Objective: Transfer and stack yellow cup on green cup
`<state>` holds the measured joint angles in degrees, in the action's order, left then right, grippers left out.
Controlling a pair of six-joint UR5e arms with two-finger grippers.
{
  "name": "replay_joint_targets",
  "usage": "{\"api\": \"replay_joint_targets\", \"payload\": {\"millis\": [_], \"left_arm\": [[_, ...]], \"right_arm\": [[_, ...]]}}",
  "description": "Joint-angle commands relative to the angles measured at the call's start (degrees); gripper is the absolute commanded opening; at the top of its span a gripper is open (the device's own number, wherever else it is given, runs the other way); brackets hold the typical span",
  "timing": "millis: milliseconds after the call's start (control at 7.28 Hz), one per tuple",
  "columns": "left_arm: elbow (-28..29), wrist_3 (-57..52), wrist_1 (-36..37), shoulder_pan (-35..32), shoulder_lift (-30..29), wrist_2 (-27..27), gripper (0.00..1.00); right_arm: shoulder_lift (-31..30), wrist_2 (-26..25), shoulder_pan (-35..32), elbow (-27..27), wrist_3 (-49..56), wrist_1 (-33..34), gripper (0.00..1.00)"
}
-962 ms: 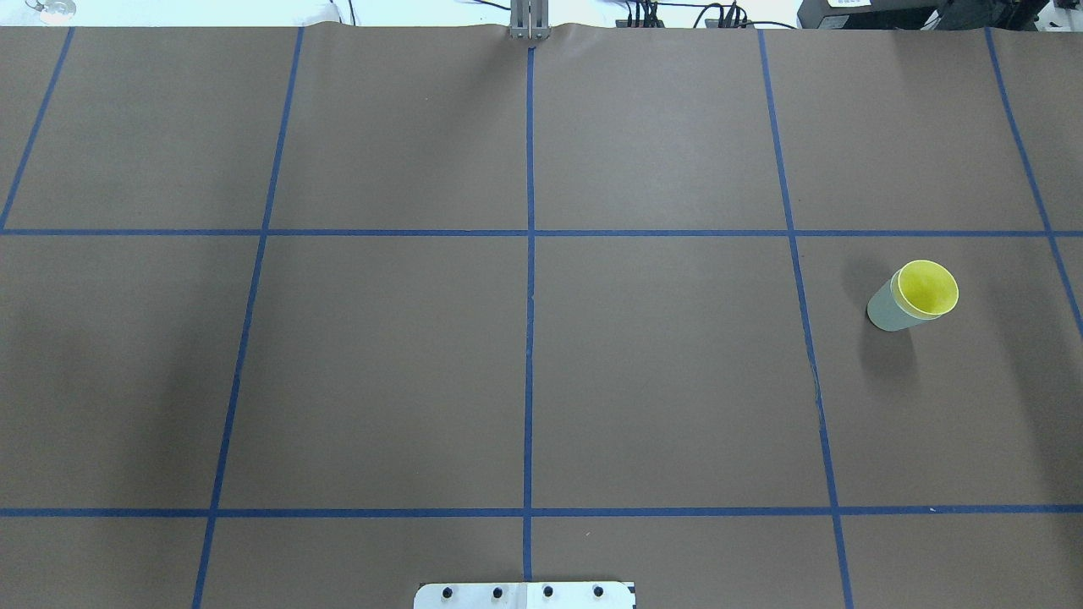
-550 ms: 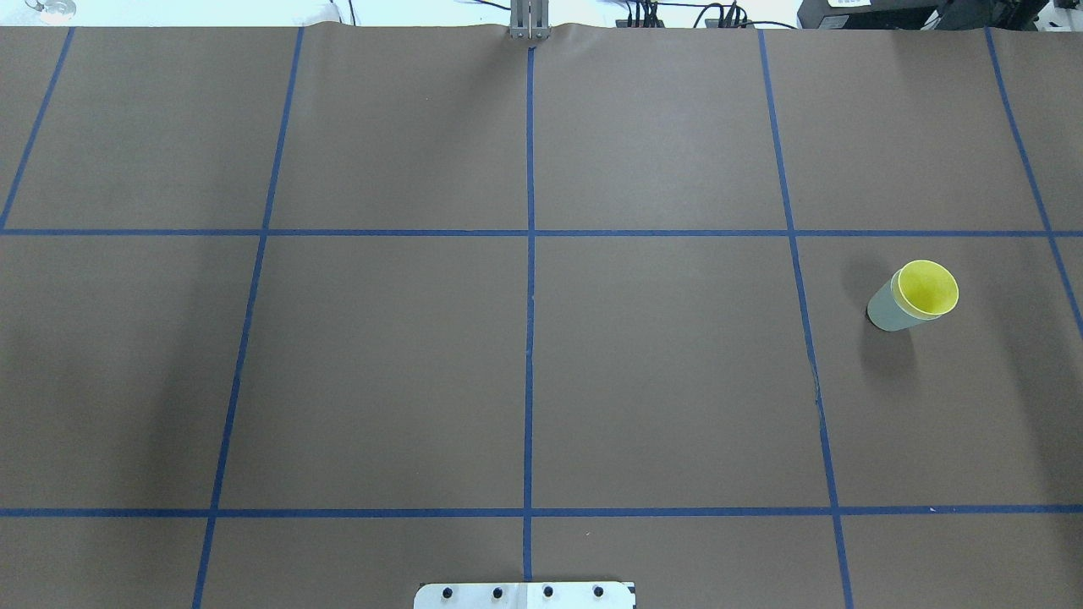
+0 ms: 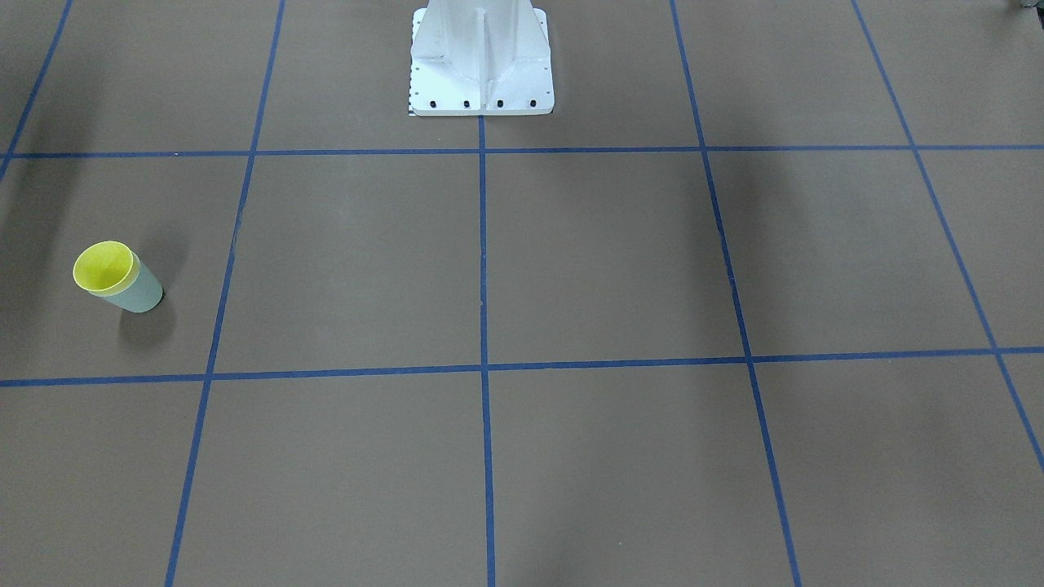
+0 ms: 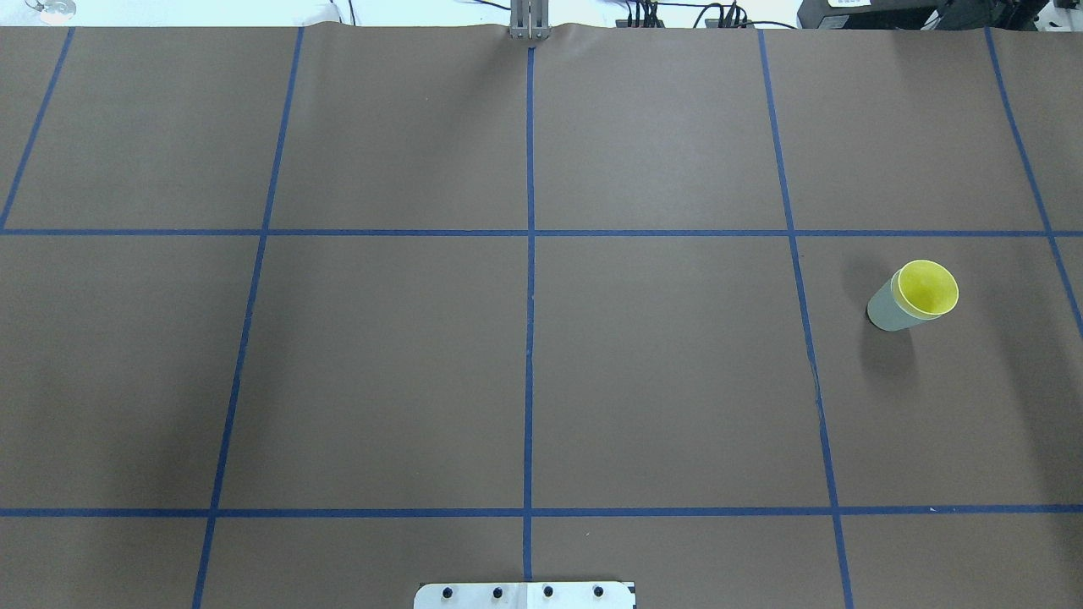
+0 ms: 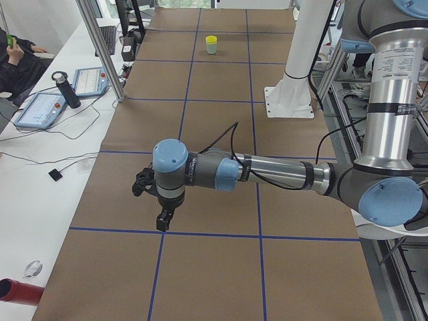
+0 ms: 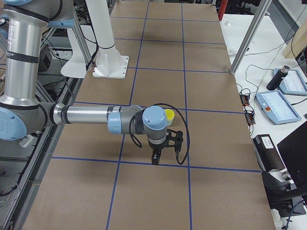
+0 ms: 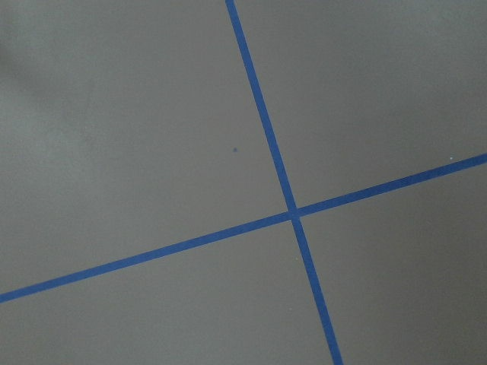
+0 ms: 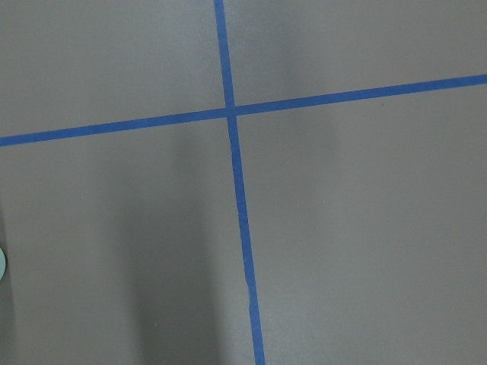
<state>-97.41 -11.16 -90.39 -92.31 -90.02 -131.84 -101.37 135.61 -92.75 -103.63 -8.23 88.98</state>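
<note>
— Nothing has moved since a second ago, has it?
— Only the left gripper has. The yellow cup sits nested in the green cup exactly as before, both upright, with the yellow rim showing just above the green one.
— Where on the desk?
— On the robot's right side, in the middle row of squares, just beyond a blue tape line.
— And the arms?
— Only the side cameras catch them. The right gripper points down over the desk and its wrist hides part of the cups. The left gripper hangs over the desk's other end, well apart from them.
— Fingers open or closed?
— I cannot tell for either one from these angles.
</note>
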Motion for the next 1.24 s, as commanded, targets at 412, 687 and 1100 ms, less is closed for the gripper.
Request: {"api": "replay_joint_targets", "payload": {"millis": [412, 687, 1100], "left_arm": [[-0.41, -0.09, 0.56, 0.11, 2.75, -1.75, 1.0], [-0.32, 0.0, 0.56, 0.11, 2.66, -1.76, 1.0], [-0.67, 0.09, 0.74, 0.11, 2.66, -1.76, 1.0]], "right_arm": [[-0.14, 0.09, 0.03, 0.53, 0.5, -0.48, 0.99], [-0.14, 0.0, 0.03, 0.62, 0.41, -0.21, 0.99], [-0.14, -0.17, 0.03, 1.06, 0.41, -0.3, 0.99]]}}
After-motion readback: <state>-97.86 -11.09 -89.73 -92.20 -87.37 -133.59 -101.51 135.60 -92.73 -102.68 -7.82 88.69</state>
